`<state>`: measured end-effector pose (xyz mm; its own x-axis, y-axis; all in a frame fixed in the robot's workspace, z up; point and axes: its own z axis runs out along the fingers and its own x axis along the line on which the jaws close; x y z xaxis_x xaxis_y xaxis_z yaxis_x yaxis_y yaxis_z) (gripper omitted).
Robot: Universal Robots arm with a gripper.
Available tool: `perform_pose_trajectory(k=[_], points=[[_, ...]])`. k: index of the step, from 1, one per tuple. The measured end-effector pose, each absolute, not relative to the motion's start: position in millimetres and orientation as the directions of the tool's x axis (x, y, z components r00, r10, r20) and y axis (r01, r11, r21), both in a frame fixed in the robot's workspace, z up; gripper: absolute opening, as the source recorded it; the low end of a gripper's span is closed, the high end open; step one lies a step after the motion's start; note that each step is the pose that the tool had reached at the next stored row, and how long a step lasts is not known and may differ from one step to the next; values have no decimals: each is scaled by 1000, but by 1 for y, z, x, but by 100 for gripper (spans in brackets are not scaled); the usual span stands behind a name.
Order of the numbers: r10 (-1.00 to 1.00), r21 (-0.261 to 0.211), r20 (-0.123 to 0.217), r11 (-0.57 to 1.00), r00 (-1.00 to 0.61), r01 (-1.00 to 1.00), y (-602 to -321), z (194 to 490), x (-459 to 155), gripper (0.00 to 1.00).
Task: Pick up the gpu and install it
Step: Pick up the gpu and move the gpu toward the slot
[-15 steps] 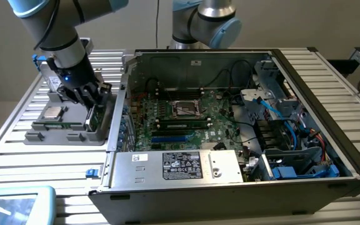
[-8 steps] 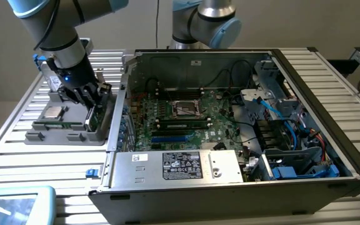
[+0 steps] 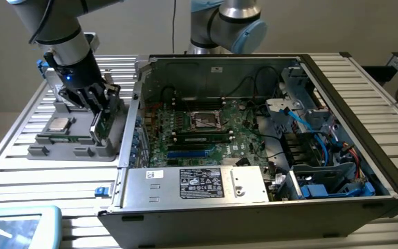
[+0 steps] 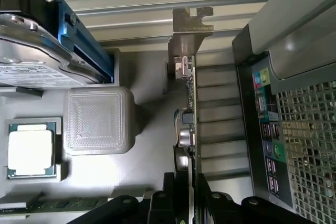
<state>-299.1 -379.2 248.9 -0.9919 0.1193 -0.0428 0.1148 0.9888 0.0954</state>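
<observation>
Silver slatted tabletop (image 3: 19,171) is carrying a grey parts tray (image 3: 47,150) at the exterior view's left and an open computer case (image 3: 365,155) at its right, the two sitting just beside each other. The gpu (image 4: 190,103) is standing on its thin edge in the tray, on the side nearest the case, with a processor chip (image 3: 59,123) lying flat further from the case.

The gripper (image 3: 91,101) is reaching straight down onto the card from above. In the wrist view the card is showing edge-on, its long axis running out from between the black fingers (image 4: 173,198) to the silver bracket (image 4: 191,30) at the far end. That axis is lying roughly parallel to the case's near wall. The fingers are sitting one on each face of the board and look to be pinching it, so the grip seems to be clamped on the card rather than released.

The card is appearing seated in its tray slot, not lifted clear. The motherboard (image 3: 213,124) inside the case is lying toward the exterior view's right of the held card.
</observation>
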Motion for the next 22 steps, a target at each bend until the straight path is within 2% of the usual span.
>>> perform_pose_trajectory(k=[22], points=[[101,96,-44,991,-994,97,-380,347,-303,27]])
